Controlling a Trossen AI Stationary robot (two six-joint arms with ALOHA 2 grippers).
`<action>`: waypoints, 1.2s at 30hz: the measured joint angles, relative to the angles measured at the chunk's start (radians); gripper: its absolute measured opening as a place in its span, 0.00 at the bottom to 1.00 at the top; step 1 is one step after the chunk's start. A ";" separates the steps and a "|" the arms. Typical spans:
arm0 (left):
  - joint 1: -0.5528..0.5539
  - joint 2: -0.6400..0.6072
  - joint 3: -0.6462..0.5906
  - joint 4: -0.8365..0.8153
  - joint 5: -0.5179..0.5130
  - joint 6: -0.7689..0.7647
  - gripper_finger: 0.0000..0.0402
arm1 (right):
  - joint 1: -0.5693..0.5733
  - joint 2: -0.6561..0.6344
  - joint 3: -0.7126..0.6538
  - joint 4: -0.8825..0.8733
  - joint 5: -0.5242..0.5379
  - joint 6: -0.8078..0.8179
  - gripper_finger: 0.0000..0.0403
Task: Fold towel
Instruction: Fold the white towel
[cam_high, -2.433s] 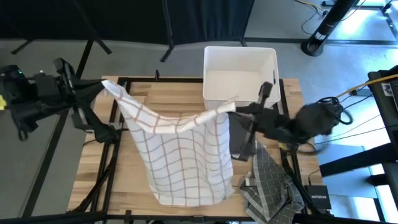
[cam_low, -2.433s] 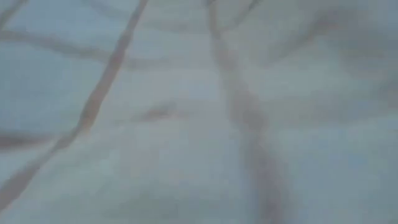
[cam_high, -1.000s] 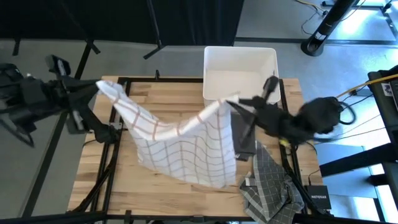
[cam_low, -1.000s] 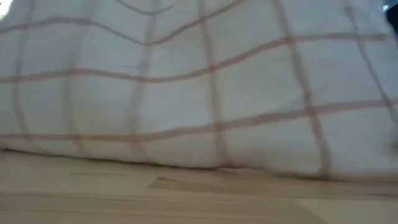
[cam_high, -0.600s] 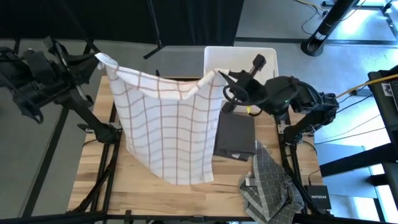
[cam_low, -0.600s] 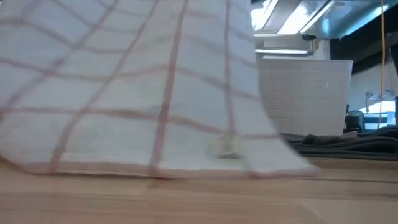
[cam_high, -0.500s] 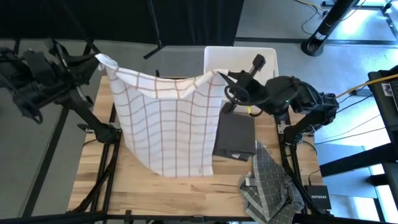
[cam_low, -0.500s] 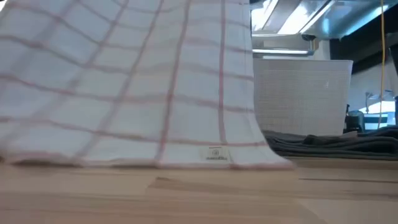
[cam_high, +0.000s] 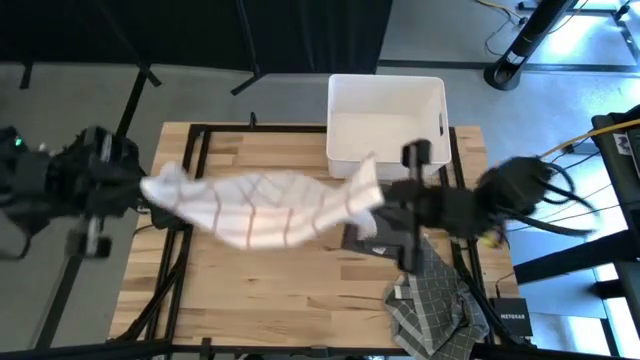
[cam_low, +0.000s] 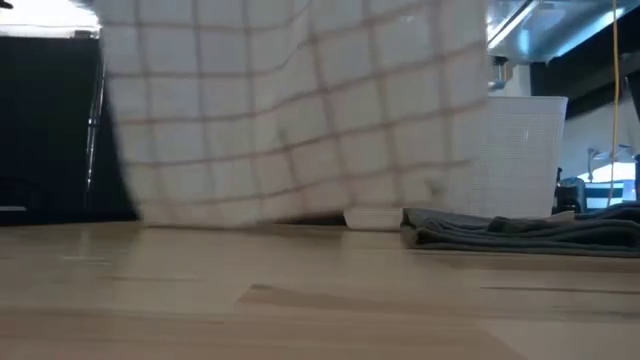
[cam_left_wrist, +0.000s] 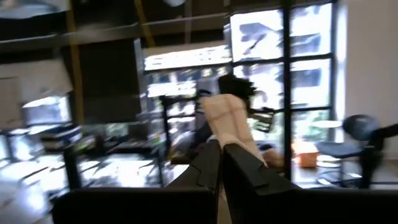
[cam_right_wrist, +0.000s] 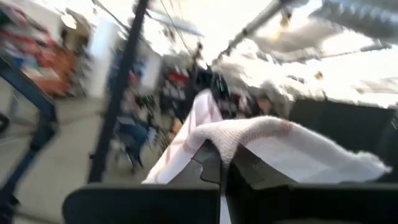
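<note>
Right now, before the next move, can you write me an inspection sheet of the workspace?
Surface: wooden table, bare at the front.
Job's things: checked towel stretched in the air between both grippers, above the table.
Clutter: white bin at the back; folded dark cloth; grey checked cloth at the right front.
Grippers: left gripper and right gripper each shut on a towel corner.
Cables: yellow and black cables at the right.
Surroundings: dark curtain behind.

Checked towel (cam_low: 300, 110) above wooden table (cam_low: 300, 300)
</note>
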 joint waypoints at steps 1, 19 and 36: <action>-0.015 0.011 0.002 0.014 0.019 0.010 0.01 | 0.022 0.000 0.000 0.028 -0.004 -0.023 0.01; -0.169 0.164 0.135 0.273 0.079 0.421 0.01 | 0.083 0.000 0.000 -0.012 0.258 -0.130 0.01; 0.163 0.059 0.108 -0.273 -0.281 0.199 0.01 | -0.252 0.022 0.000 -0.699 0.394 0.303 0.01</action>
